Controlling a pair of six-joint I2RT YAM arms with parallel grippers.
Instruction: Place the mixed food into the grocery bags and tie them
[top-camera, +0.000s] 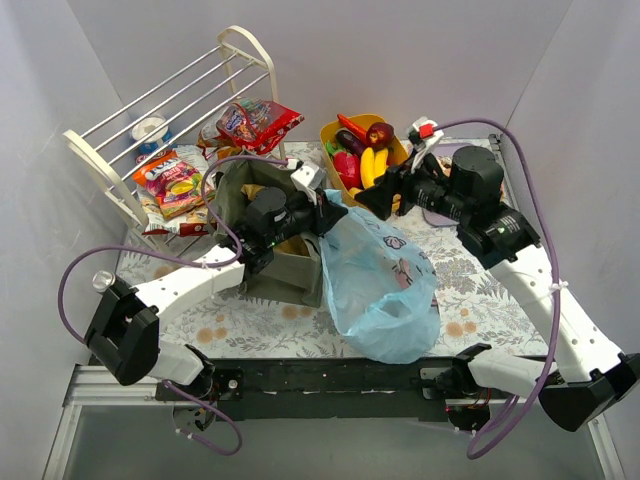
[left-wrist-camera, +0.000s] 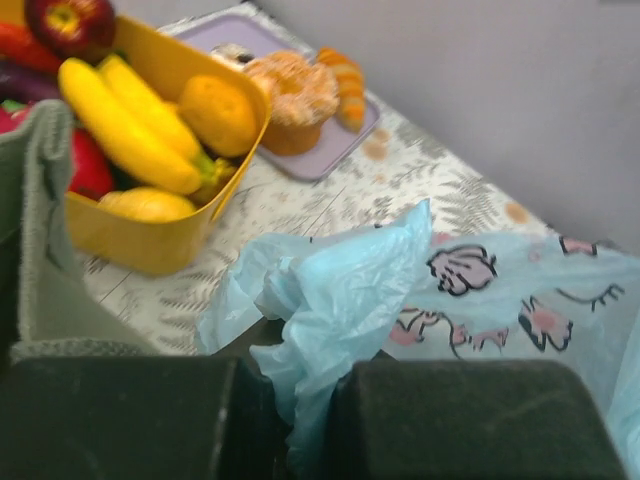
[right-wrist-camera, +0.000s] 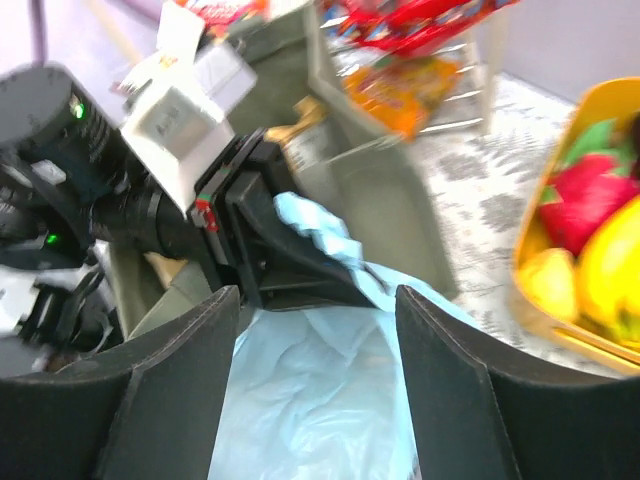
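My left claw (left-wrist-camera: 290, 405) clenched the crumpled rim of a thin, light-blue cartoon-print bag (top-camera: 385, 290), slumped by the near edge of the leaf-patterned table (top-camera: 470, 300). My right claw (right-wrist-camera: 315, 390) hung released above. Plain grey walls (top-camera: 420, 50) surrounded us.

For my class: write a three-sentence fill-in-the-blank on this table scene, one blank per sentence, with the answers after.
The left gripper is shut on the thin ____ plastic bag with cartoon print.
The right gripper, close by that bag, has its jaws ____.
The toy bananas lie in a plastic tub coloured ____.
Answers: light-blue; open; yellow.
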